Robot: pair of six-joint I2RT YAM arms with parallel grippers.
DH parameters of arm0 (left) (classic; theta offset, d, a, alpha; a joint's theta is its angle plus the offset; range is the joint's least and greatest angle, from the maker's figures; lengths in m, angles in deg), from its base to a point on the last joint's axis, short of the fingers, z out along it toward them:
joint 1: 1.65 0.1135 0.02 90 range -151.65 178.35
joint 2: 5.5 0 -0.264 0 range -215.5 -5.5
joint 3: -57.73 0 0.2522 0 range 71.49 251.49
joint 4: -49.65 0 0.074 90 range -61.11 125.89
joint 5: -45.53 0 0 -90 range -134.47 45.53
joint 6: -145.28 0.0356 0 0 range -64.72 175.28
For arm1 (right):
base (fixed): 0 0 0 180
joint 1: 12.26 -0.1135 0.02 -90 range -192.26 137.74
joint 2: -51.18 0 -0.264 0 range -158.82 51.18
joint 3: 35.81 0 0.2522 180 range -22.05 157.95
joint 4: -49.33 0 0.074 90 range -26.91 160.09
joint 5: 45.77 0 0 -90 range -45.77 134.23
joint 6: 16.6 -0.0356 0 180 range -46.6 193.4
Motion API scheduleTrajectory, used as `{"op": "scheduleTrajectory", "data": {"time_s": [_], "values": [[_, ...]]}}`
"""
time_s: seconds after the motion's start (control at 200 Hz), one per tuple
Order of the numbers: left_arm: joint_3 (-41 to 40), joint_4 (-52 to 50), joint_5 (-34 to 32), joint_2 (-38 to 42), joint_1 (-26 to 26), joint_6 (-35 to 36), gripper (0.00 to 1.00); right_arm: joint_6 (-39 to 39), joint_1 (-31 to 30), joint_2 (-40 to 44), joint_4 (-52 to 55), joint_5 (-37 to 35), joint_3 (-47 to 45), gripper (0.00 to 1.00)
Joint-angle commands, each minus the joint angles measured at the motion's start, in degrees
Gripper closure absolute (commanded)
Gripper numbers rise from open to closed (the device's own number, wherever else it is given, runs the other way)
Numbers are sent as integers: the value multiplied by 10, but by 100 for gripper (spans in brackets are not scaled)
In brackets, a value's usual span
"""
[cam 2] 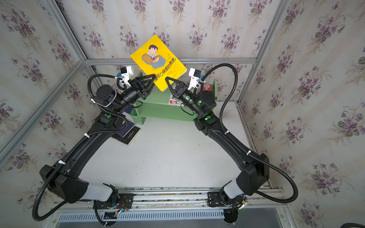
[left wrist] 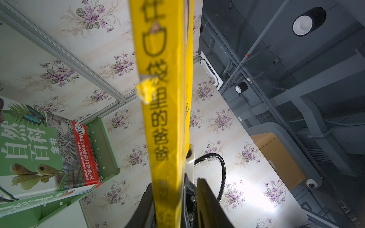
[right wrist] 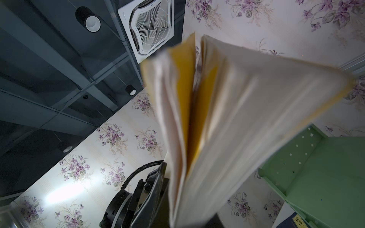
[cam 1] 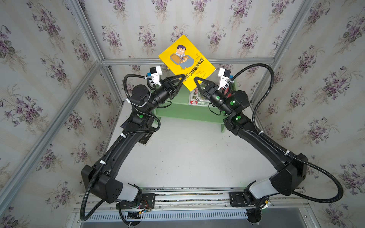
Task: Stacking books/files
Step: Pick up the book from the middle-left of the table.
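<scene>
Hanging mid-air above the green shelf unit [cam 1: 177,110], yellow cartoon-man paperback [cam 1: 186,61] looks mid-handover: right pincer [cam 1: 195,78] clamped on its page edge, left pincer [cam 1: 183,76] slack around spine, one jaw clear.

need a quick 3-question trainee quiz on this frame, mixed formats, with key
1. True or false: the yellow book lies flat on the green shelf.
2. Which book lies on the shelf? A) green nature book B) a black one with antlers C) a blue-swirl one
3. Fill in: the yellow book's page edge is gripped by the ____ gripper.

Key: 1 false, it is held up in the air above the shelf; 2 A; 3 right gripper.
</scene>
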Motion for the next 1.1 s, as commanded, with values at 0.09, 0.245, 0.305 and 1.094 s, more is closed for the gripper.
{"op": "scheduleTrajectory", "data": {"time_s": [0.09, 0.245, 0.305, 1.094], "values": [[-9, 36, -7, 11, 3, 27, 33, -41, 74, 38, 40, 66, -13, 98], [-11, -28, 2, 10, 15, 80, 25, -68, 156, 93, 81, 165, -44, 98], [7, -73, 28, -2, 22, 109, 23, -66, 191, 116, 124, 203, -50, 98], [153, -175, 230, -163, 37, 198, 24, -129, 273, 148, 166, 395, -76, 100]]}}
